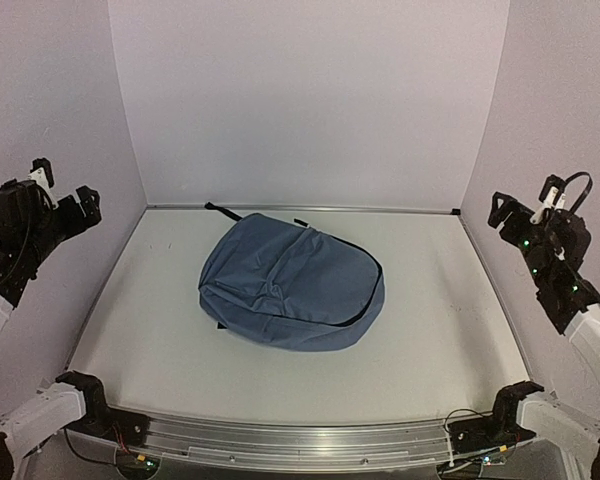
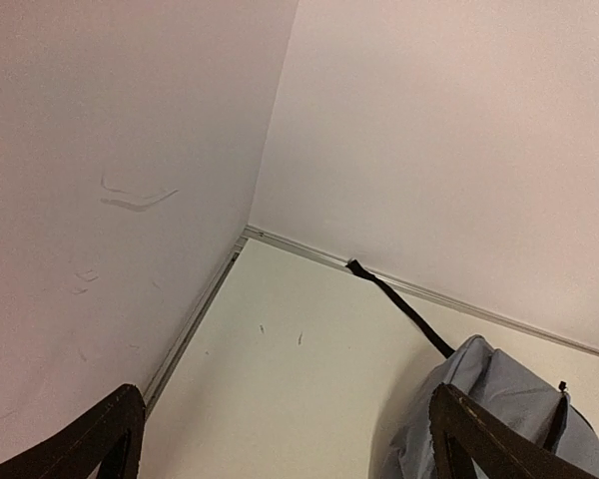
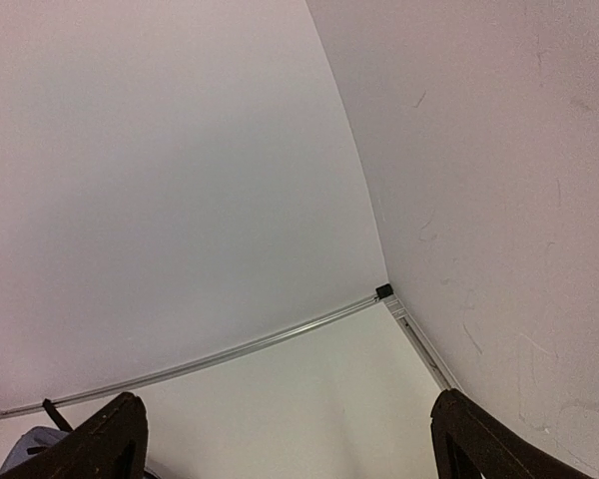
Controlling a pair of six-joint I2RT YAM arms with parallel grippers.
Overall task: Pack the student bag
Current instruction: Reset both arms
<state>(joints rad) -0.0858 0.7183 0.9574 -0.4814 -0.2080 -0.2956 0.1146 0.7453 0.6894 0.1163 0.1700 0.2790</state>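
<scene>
The slate-blue student bag (image 1: 292,281) lies flat in the middle of the white table, its zipper running along the right edge. A black webbing strap (image 1: 221,210) trails from its far left corner toward the back wall. In the left wrist view the bag (image 2: 499,399) shows at lower right with the strap (image 2: 399,309) stretched out. My left gripper (image 1: 65,205) is raised at the left wall, open and empty. My right gripper (image 1: 520,215) is raised at the right wall, open and empty. A sliver of the bag (image 3: 30,444) shows in the right wrist view.
Pale walls close the table on the left, back and right, with a metal rail (image 1: 300,208) along the back edge. An aluminium frame (image 1: 300,440) runs along the near edge between the arm bases.
</scene>
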